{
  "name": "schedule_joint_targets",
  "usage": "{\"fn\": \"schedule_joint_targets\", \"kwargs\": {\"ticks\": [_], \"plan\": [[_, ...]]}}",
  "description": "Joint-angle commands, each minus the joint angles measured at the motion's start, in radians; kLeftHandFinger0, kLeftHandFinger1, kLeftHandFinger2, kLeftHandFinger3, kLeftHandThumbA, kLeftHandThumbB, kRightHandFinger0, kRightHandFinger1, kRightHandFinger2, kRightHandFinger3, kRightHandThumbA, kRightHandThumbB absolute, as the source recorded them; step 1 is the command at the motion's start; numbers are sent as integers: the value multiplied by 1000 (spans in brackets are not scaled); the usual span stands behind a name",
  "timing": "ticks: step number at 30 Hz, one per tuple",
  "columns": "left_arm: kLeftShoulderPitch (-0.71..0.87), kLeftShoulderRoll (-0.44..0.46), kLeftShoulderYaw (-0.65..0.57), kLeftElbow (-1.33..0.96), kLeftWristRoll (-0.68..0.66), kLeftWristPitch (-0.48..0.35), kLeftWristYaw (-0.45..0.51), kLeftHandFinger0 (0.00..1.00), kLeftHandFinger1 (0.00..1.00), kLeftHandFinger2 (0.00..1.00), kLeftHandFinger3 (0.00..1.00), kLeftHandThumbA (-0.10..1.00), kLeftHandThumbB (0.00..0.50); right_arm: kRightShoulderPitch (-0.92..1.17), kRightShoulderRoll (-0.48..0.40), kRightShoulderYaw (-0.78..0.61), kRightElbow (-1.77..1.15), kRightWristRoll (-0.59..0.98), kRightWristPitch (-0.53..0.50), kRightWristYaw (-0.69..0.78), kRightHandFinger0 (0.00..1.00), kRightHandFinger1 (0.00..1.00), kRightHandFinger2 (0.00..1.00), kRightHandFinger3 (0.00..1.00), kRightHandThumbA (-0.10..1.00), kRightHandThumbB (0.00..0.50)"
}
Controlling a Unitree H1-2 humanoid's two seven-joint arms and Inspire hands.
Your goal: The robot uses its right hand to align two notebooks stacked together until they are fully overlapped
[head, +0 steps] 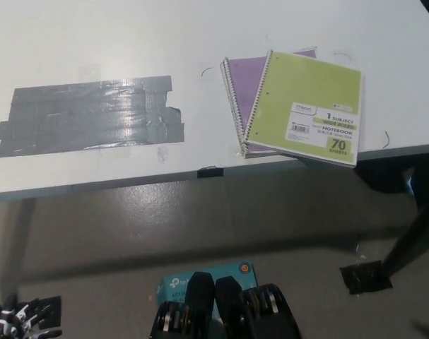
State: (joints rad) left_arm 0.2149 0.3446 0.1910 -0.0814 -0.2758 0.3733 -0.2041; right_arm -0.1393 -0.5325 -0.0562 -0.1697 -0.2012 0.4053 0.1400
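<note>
1. My left hand (23,319) sits low at the bottom left corner; I cannot tell its state.
2. Grey tape (90,116) lies patched on the white surface (200,42).
3. The green notebook (306,116) lies skewed atop the purple notebook (242,81), near the surface's front edge.
4. My right hand is out of sight.

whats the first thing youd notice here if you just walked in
The green notebook on the white table's right near edge, lying skewed over a purple notebook showing at its left. Next, the grey tape patch on the table's left. Neither robot hand is near the notebooks.
</note>
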Motion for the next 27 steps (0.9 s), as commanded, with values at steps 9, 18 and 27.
{"fn": "schedule_joint_targets", "kwargs": {"ticks": [9, 18, 27], "plan": [[29, 23, 9, -48, -4, -7, -19, 484, 677, 903, 1000, 1000, 500, -531, 251, -99, 2, -459, 65, 249, 1000, 1000, 1000, 1000, 1000, 500], [38, 24, 7, -67, -1, -3, -21, 481, 712, 910, 1000, 1000, 500, -716, 433, -123, 187, -661, 65, 251, 1000, 1000, 1000, 1000, 1000, 500], [35, 26, -3, -59, -3, -21, -40, 474, 714, 899, 1000, 1000, 500, -834, 442, -101, 461, -752, 65, 197, 1000, 1000, 1000, 1000, 1000, 500]]}}
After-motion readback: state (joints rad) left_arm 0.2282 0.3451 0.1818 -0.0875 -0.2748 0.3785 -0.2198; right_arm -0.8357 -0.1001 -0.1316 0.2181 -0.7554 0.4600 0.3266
